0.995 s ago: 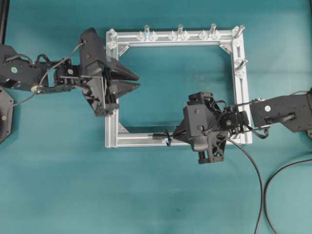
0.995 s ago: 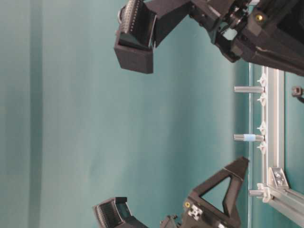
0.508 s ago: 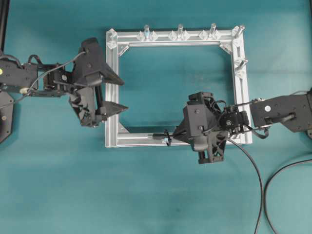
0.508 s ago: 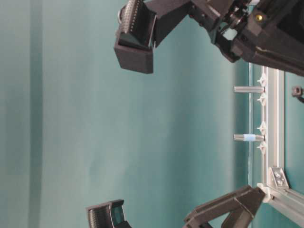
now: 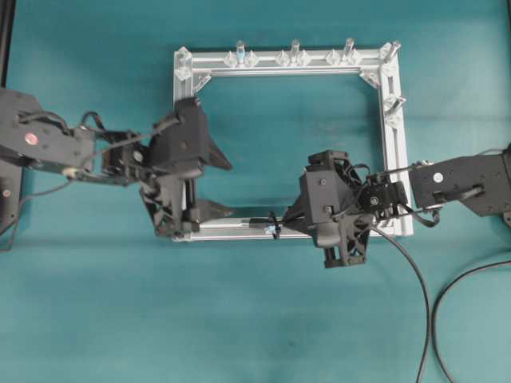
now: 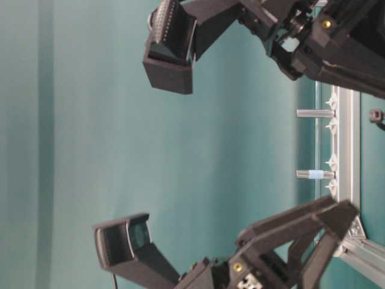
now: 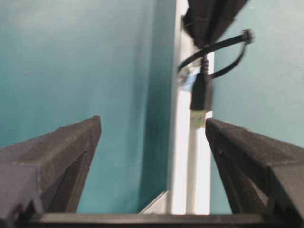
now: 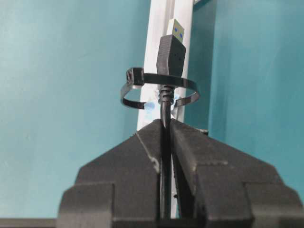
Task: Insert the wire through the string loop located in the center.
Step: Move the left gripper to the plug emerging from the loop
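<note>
Teal tabletop [image 5: 96,319], evenly lit, plain teal backdrop [image 6: 72,120] in the table-level view

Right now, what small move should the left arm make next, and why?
Probably ease the open left gripper forward around the plug of the wire, then close. The plug already pokes through the string loop, and the right gripper pinches the cable behind it.

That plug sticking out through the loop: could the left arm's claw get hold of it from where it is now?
Probably yes. The plug has passed through the loop and points at the left gripper, whose jaws stand wide open with nothing between them and the plug. The right gripper holds the wire behind the loop.
</note>
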Controlling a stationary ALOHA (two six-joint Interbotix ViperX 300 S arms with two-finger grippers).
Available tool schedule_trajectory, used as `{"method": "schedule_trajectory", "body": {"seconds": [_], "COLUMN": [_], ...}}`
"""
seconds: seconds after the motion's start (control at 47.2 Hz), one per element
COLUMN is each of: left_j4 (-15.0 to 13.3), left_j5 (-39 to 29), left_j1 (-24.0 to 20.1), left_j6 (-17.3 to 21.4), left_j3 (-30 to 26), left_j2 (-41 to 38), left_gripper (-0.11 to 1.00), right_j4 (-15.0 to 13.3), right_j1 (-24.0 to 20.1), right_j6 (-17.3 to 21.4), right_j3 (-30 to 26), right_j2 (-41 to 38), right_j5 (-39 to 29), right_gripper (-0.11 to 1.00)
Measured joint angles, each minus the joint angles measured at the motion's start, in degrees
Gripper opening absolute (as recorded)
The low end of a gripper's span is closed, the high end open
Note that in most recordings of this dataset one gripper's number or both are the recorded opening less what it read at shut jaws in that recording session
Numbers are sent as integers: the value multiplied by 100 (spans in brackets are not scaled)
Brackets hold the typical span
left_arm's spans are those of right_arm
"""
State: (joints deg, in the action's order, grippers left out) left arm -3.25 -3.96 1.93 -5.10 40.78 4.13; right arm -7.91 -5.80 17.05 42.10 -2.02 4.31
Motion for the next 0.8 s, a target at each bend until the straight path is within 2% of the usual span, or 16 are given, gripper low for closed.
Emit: {"method": "schedule_trajectory", "body": {"seconds": [0.296, 0.804], "left_j4": [0, -9], "left_j5": [-299, -527], "left_j1": [325, 686], "left_j6": [0, -18], "left_j3": [-475, -633], "left_j2": [-316, -334], "left_gripper": [89, 89], "right_j4": [0, 0], "right_j1": [0, 0], "right_j6": [0, 0], "right_j3": [-18, -26], "right_j2": [0, 0], "right_j5": [0, 9], "right_gripper": [7, 7]}}
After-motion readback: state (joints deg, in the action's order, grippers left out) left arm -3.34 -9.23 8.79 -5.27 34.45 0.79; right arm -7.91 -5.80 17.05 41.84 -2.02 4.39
